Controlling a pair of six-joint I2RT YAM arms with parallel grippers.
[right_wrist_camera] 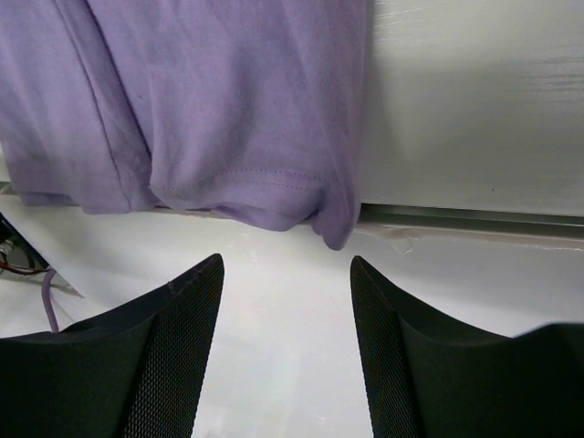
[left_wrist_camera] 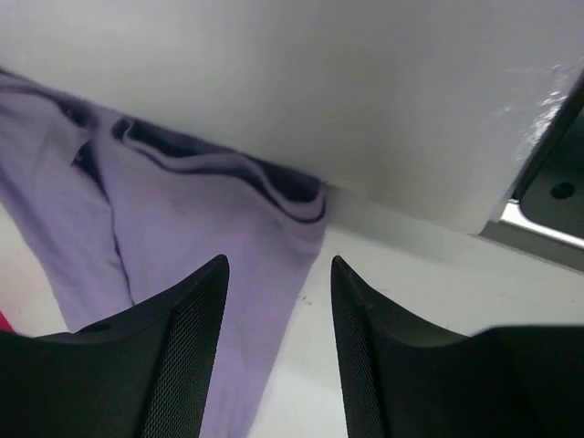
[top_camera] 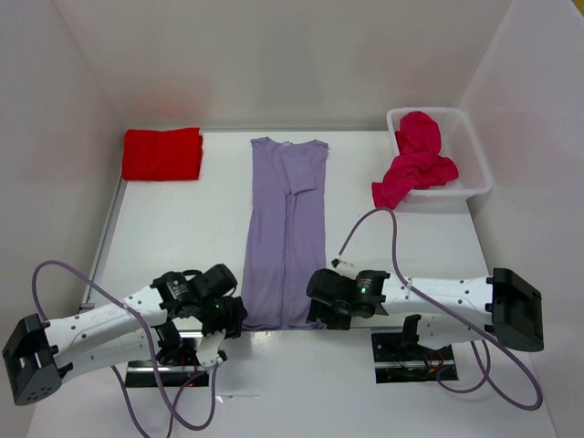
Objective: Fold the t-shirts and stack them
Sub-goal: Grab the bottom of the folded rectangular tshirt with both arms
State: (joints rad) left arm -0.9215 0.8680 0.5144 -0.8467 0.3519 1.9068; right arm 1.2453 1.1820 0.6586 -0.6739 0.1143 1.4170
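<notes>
The pale lavender t-shirt (top_camera: 286, 233) lies in the middle of the table as a long narrow strip, sleeves folded in, collar at the far end. My left gripper (top_camera: 234, 318) sits at its near left hem corner. In the left wrist view it (left_wrist_camera: 278, 274) is open, with the shirt's edge (left_wrist_camera: 182, 210) lying flat between the fingers. My right gripper (top_camera: 319, 306) sits at the near right corner. It (right_wrist_camera: 283, 266) is open and holds nothing, and the hem corner (right_wrist_camera: 333, 233) lies just past the fingertips. The bright red t-shirt (top_camera: 162, 153) lies folded at the back left. The crimson t-shirt (top_camera: 415, 169) hangs crumpled over the bin's front rim.
A white plastic bin (top_camera: 474, 160) stands at the back right. White walls close in the table on three sides, with a metal rail (top_camera: 105, 237) along the left edge. The arms' mount plates (top_camera: 411, 365) and purple cables occupy the near edge.
</notes>
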